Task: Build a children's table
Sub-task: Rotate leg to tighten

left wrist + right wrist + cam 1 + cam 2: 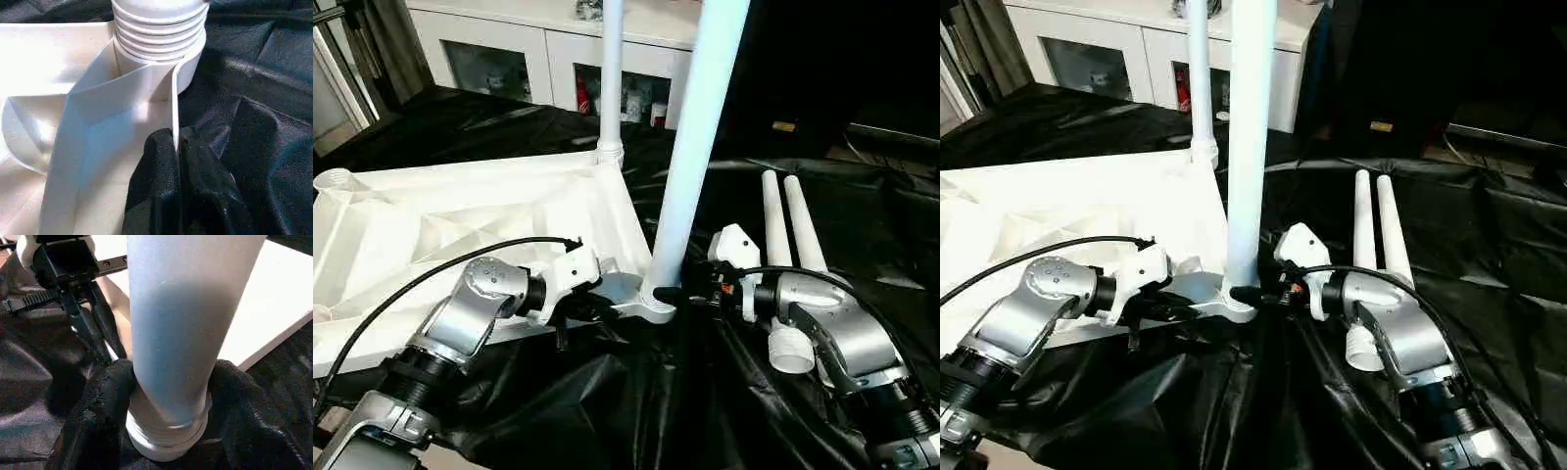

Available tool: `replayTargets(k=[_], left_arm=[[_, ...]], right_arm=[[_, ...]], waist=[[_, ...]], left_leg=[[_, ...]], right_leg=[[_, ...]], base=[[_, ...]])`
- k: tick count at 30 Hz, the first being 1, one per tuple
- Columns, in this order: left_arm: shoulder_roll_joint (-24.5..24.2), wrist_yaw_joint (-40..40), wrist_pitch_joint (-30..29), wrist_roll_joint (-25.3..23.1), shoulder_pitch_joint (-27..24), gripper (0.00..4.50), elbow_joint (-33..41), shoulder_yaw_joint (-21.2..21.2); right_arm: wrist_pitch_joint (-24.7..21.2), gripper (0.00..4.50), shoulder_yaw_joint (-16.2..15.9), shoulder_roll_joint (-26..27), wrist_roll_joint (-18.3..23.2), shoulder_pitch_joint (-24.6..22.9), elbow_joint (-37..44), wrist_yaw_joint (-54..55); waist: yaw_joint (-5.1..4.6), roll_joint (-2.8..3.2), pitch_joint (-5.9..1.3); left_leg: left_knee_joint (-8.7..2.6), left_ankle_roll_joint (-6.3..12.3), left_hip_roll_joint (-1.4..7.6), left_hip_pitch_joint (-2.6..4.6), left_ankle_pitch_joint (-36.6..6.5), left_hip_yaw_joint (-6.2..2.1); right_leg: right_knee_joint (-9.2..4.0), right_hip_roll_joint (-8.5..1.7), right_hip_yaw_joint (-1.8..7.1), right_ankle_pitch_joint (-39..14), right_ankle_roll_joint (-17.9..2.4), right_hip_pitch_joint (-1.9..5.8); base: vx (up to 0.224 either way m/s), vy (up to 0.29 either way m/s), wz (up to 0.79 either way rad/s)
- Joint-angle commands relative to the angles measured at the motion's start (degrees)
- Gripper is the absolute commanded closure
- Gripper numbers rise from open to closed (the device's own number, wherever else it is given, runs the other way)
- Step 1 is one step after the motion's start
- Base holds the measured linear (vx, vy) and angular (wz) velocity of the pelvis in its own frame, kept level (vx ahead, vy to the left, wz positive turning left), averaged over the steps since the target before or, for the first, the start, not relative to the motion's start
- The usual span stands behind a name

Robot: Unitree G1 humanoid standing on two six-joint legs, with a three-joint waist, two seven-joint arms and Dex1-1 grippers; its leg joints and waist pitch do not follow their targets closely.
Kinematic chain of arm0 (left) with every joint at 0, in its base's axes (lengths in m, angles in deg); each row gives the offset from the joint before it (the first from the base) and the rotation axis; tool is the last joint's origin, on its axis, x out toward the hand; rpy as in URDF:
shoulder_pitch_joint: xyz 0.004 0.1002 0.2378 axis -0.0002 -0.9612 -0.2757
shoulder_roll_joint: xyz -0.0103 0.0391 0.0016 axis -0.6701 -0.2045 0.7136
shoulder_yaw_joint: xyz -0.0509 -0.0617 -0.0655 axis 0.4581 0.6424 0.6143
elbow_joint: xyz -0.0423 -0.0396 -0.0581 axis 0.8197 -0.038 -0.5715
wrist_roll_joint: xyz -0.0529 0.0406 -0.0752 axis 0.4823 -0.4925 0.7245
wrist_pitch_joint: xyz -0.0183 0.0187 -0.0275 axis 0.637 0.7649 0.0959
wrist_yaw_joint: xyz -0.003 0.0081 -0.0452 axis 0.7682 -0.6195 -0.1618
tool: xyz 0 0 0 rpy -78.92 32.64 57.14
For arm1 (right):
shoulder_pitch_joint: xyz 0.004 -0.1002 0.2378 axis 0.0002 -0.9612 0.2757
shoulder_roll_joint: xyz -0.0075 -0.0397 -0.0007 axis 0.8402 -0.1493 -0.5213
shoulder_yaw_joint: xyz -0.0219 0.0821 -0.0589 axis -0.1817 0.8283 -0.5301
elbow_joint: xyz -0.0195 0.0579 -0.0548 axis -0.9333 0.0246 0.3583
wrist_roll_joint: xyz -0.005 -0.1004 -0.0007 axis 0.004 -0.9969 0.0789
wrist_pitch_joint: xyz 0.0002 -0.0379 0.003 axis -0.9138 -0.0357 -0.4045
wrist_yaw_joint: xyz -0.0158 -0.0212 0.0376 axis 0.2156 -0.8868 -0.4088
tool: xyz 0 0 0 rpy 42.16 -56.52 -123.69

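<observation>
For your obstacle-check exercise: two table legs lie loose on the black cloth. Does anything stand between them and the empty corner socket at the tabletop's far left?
Yes. The near upright leg and the far upright leg, already standing in the tabletop, rise between the loose legs and the empty socket. Both pincers, left and right, also work there.

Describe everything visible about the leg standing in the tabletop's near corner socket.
The near leg is a long white tube of smooth plastic, widening upward, standing almost upright. Its ribbed lower end sits in the round corner socket of the upturned white tabletop. The right gripper has its black fingers around the base, one on each side, while the left gripper pinches the tabletop's rim beside it.
</observation>
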Motion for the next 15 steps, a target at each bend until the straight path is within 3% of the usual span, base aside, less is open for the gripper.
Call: replayTargets(k=[1,7,15], left_arm=[[2.44,1.56,3.18,3.42,0.80,4.50,3.08,0.25],[2.64,1.36,3.37,3.25,1.02,4.50,2.62,0.15],[3.01,1.39,3.56,2.98,1.46,4.50,2.01,0.02]], right_arm=[[-1.85,1.60,-3.56,0.85,-0.93,-0.41,-1.97,-0.97],[-0.82,0.97,-3.08,2.33,-0.95,0.16,-4.60,-0.20],[1.92,0.78,-3.56,4.00,-3.43,1.54,-7.41,3.02]], waist=[[0.00,-0.24,-3.65],[0.08,-0.16,-3.75],[0.13,-0.09,-3.76]], left_leg=[[-3.44,2.97,1.70,-0.27,-1.18,-0.05],[-3.32,2.94,1.70,-0.21,-1.21,0.02],[-3.37,2.41,1.73,-0.22,-1.56,-0.02]], right_leg=[[-3.29,-4.36,2.59,0.90,-12.63,3.71],[-3.23,-4.45,2.58,1.24,-13.06,3.66],[-3.16,-4.45,2.53,0.77,-12.83,3.71]], base=[[0.000,0.000,0.00],[0.000,0.000,0.00],[0.000,0.000,0.00]])
